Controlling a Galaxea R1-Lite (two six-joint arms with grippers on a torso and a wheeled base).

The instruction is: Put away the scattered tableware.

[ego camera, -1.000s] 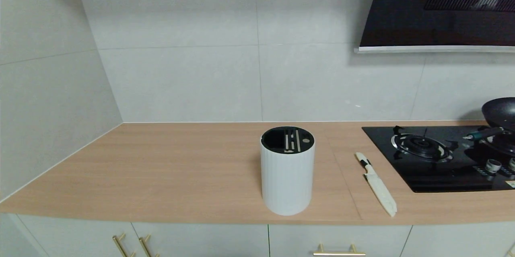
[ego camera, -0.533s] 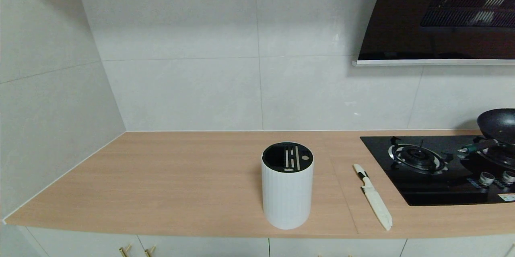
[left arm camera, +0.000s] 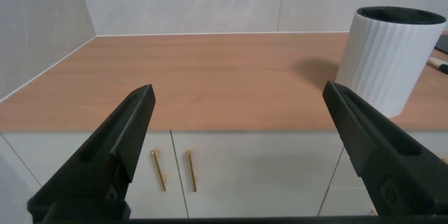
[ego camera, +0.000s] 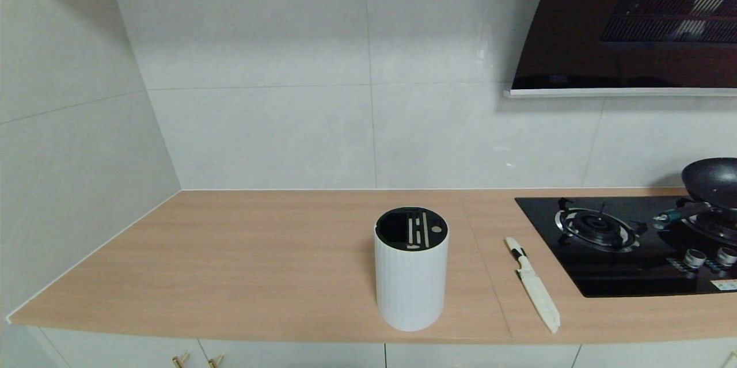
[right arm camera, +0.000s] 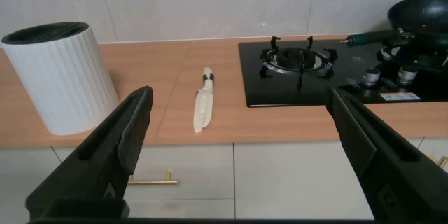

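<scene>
A cream-coloured knife (ego camera: 532, 294) is seen lying flat on the wooden surface (ego camera: 259, 253), close to its near edge, with the handle turned to the far side and the blade tip to the near side. It is placed between a white ribbed holder (ego camera: 411, 276) on its left and a black hob (ego camera: 622, 264) on its right, touching neither. The holder is stood upright, and slots and one open compartment can be made out in its black top.

A dark wok (ego camera: 714, 175) is set on the hob's right burner, and a dark range hood (ego camera: 633, 28) is mounted on the tiled wall above. Brass handles (left arm camera: 157, 171) are fitted to the cabinet doors beneath the surface.

The left gripper (left arm camera: 238, 92) is held in front of the surface's near edge, its fingers (left arm camera: 105, 161) spread wide with nothing between them. The right gripper (right arm camera: 239, 95) is likewise held wide open and empty in front of the near edge, facing the knife (right arm camera: 203, 101) and the holder (right arm camera: 63, 70).
</scene>
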